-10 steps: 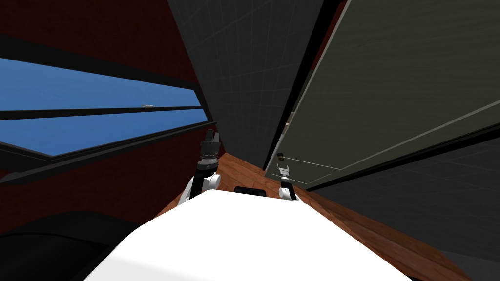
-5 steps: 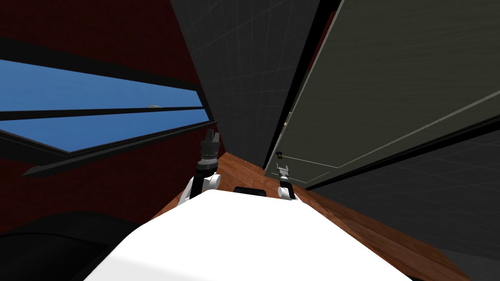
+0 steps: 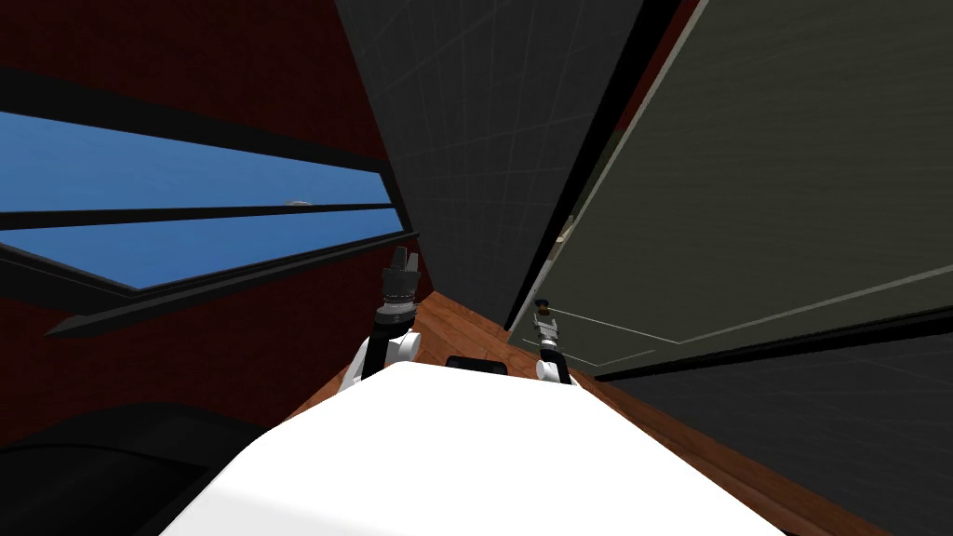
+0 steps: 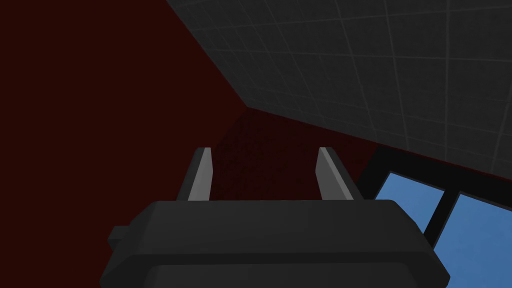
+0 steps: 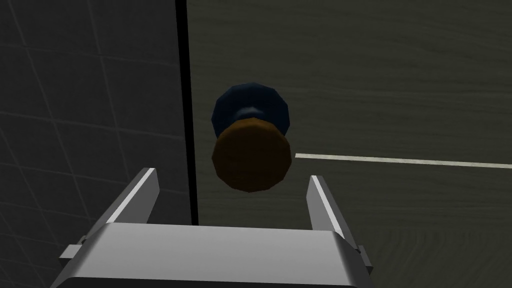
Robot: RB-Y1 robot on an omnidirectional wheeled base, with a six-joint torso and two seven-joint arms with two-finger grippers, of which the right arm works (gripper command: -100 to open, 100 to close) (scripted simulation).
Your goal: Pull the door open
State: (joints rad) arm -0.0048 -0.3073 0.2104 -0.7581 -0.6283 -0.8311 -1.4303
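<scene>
Since a second ago your head camera has swung slightly, so the door (image 3: 744, 186) and the window (image 3: 186, 177) shift across the head view together; neither moves itself. Your right gripper (image 3: 546, 325) sits closer under the knob (image 3: 541, 303) than it did then.

The right wrist view shows the right gripper (image 5: 232, 174) with its fingers spread wide and holding nothing. The knob (image 5: 251, 155), round with a brown face on a dark blue base, stands out from the grey-green door (image 5: 375, 75), just beyond the fingertips and roughly between them. It is close to the door's edge, where a black strip (image 5: 183, 100) separates the door from a dark tiled wall (image 5: 75, 100).

Risks, as a judgement:
- If you close now, the fingers would likely catch only the knob's front rim and slip off once you pull.
- If you push in too far, the finger on the wall side could strike the wall or strip, since it already lines up with them.
- If you pull straight back rather than along the door's swing, the grip could twist loose.

The head view makes knob and fingers tiny, yet it alone gives the door's full panel, the wooden floor (image 3: 465, 328) and your left gripper (image 3: 402, 261), raised near the window. The left wrist view shows its fingers (image 4: 200, 172) spread and empty.
</scene>
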